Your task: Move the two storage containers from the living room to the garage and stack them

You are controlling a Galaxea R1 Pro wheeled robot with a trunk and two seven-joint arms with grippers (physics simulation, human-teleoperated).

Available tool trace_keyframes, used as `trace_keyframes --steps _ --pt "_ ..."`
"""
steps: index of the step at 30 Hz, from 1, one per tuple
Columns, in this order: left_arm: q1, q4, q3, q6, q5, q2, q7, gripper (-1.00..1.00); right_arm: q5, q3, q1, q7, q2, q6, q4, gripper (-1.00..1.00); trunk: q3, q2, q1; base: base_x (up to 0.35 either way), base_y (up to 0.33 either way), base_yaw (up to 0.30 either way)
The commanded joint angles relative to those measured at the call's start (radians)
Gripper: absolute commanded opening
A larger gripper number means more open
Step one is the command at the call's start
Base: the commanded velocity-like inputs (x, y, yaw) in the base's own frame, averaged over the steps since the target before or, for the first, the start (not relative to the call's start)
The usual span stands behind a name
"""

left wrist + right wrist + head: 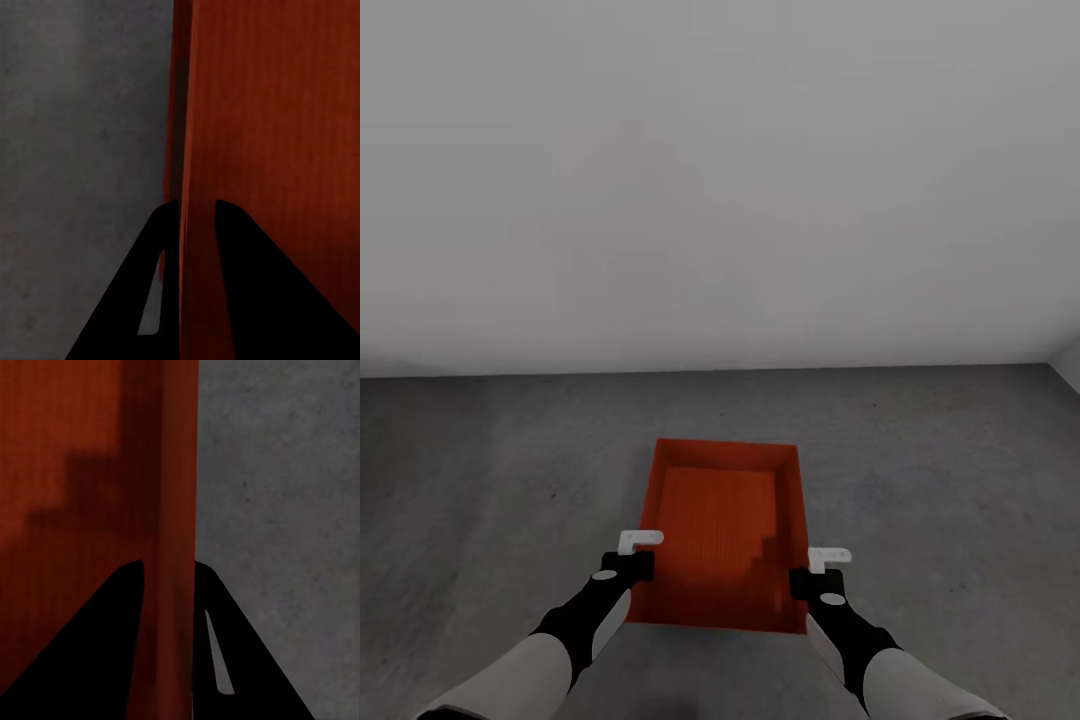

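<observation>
One orange-red storage container (720, 520) sits low over the dark grey garage floor (920, 470), its open top facing up; I cannot tell whether it touches the floor. My left gripper (635, 565) is shut on its left wall near the closer corner. My right gripper (815, 580) is shut on the right wall. In the left wrist view the gripper (196, 206) straddles the thin wall of the container (277, 112). In the right wrist view the gripper (168, 566) grips the wall of the container (67, 450) likewise.
A plain light grey wall (720, 180) rises just beyond the container. A room corner shows at the far right (1065, 365). Bare concrete floor (75, 112) spreads on both sides of the container.
</observation>
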Motion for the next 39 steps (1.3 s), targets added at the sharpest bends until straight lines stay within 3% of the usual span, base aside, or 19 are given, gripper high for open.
trace_keyframes --steps 1,39 --pt "-0.001 -0.005 0.033 -0.085 -0.006 0.014 0.015 -1.00 -0.018 -0.011 0.000 -0.006 -0.005 -0.005 0.003 -1.00 -0.004 -0.008 0.004 0.000 0.000 0.000" --pt "-0.001 -0.002 0.033 -0.085 -0.007 0.017 0.016 -1.00 -0.018 -0.011 0.000 -0.006 -0.004 -0.006 0.003 -1.00 -0.123 -0.274 0.150 0.000 0.000 0.000"
